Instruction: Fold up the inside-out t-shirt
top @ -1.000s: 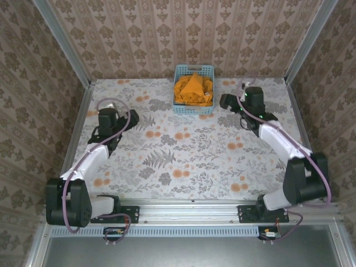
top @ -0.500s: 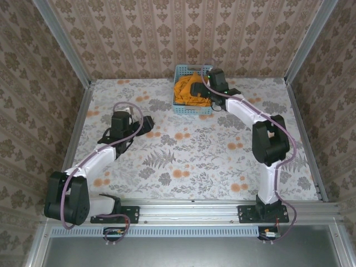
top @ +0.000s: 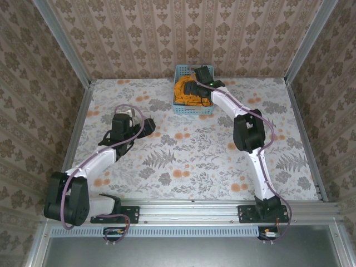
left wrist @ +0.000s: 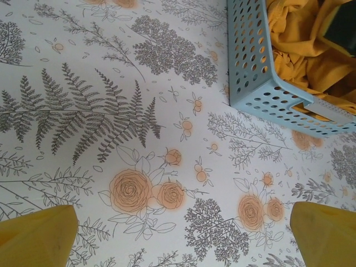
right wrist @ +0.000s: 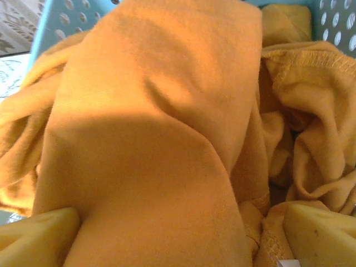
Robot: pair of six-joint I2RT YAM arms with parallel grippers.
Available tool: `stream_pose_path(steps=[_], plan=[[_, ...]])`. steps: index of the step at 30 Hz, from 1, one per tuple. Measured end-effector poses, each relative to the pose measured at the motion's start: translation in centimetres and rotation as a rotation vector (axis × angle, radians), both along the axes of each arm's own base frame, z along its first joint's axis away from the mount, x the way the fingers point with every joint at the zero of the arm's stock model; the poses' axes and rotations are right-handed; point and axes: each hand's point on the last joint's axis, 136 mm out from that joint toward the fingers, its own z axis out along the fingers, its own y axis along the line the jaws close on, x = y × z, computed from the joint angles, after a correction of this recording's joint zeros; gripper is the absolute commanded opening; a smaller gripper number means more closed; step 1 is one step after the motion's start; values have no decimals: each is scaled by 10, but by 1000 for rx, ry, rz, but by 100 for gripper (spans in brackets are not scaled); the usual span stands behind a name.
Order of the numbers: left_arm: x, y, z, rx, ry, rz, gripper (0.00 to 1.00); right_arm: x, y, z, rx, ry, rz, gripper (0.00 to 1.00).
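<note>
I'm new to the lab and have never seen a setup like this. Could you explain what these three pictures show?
Two white-and-black robot arms are bolted at the near edge of a floral-patterned table. The overhead picture looks down from above and behind them: left arm, right arm. The other two come from cameras on the wrists, so each arm's own yellow fingertips sit at the bottom corners. On the table stands a light blue plastic lattice basket holding a crumpled orange-yellow cloth t-shirt. The left jaws are open over the table beside the basket, holding nothing. The right jaws reach into the basket, spread wide with a fold of shirt between them; no closed grip shows.
</note>
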Motion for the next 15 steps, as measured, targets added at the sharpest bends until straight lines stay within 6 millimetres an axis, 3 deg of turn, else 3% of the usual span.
stream_pose_path(steps=[6,9,11,15], plan=[[1,-1,2,-4,-11,-1,100,1,-4,-20,-31,79,-39,67],[1,-1,1,-3,-9,-1,100,-6,-13,-30,-53,130,-82,43],[0,0,1,-2,-7,0,100,-11,-22,-35,-64,160,-115,32],[-2,2,3,1,-17,8,100,-19,-52,-50,-70,216,-185,27]])
